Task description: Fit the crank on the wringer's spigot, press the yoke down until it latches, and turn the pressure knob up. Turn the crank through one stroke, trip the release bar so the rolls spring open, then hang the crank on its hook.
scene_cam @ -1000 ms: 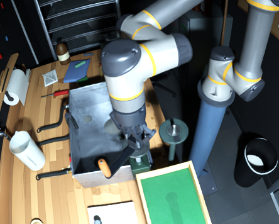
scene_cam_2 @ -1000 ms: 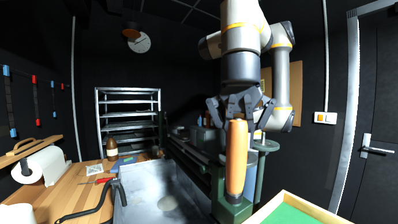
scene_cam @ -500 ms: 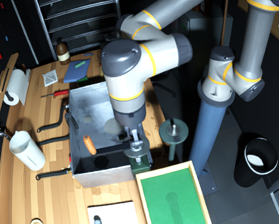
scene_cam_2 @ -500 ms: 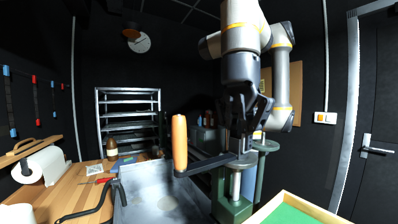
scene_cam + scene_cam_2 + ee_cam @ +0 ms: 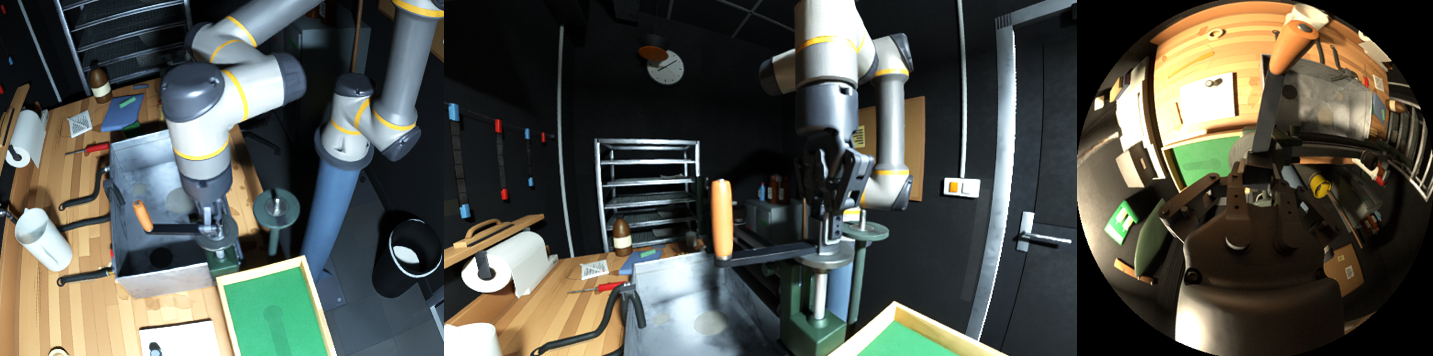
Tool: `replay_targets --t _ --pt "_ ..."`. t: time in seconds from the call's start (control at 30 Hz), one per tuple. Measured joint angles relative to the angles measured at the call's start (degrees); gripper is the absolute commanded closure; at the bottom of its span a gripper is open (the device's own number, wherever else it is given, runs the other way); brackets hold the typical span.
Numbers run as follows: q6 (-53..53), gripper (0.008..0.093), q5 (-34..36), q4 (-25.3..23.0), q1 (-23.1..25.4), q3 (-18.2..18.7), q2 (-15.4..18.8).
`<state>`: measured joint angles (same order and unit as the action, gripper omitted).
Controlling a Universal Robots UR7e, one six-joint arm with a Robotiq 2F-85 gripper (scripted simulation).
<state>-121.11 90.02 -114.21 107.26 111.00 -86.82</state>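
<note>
The crank [image 5: 172, 227] [image 5: 760, 253] [image 5: 1270, 103] sits with its hub on the disc of the green wringer post [image 5: 220, 250] [image 5: 806, 303], its dark arm reaching out level over the metal tub [image 5: 155, 220] [image 5: 691, 307] and its orange handle [image 5: 142, 216] [image 5: 722, 219] [image 5: 1292, 46] standing upright. The crank's hub is held in my closed gripper [image 5: 212, 225] [image 5: 828, 231] [image 5: 1258, 179], which comes straight down onto it. The wringer's rolls [image 5: 1339, 148] run back from the post along the tub's edge; the spigot is hidden under the hub.
A green-lined wooden tray [image 5: 275, 310] [image 5: 907, 337] lies just in front of the post. A green pedestal stand [image 5: 276, 210] [image 5: 863, 231] rises close beside the gripper. On the bench lie a white jug [image 5: 42, 240], black hoses [image 5: 85, 200], a red screwdriver [image 5: 92, 148] and a paper roll [image 5: 508, 266].
</note>
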Motion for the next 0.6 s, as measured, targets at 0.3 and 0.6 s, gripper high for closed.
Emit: replay_targets --t 0.3,0.6 --pt "0.0 0.0914 0.0 0.0 0.0 0.0 0.0" --pt "0.0 0.0734 0.0 0.0 0.0 0.0 0.0"
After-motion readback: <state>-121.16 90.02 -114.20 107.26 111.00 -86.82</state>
